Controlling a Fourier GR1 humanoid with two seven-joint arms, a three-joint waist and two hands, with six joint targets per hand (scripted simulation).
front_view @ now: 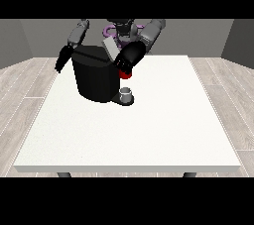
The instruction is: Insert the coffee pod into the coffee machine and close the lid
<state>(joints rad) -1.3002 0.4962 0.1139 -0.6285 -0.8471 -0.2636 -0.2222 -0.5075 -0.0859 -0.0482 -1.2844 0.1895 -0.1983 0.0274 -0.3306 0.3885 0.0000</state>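
The black coffee machine (95,78) stands at the table's back left. Its grey lid (110,48) is tilted up above the top. The hand at the view's right (127,59) is over the machine's right upper edge, just below the lid. Directly under it shows a red thing at the machine (125,74). A small grey thing (127,92) stands on the machine's low base at the front right. The hand at the view's left (61,60) hangs beside the machine's left side with straight fingers, holding nothing. The pod does not plainly show.
The white table (149,130) spreads wide in front of and to the right of the machine. Its left edge runs close to the hand at the view's left. The robot's body (121,28) is behind the machine.
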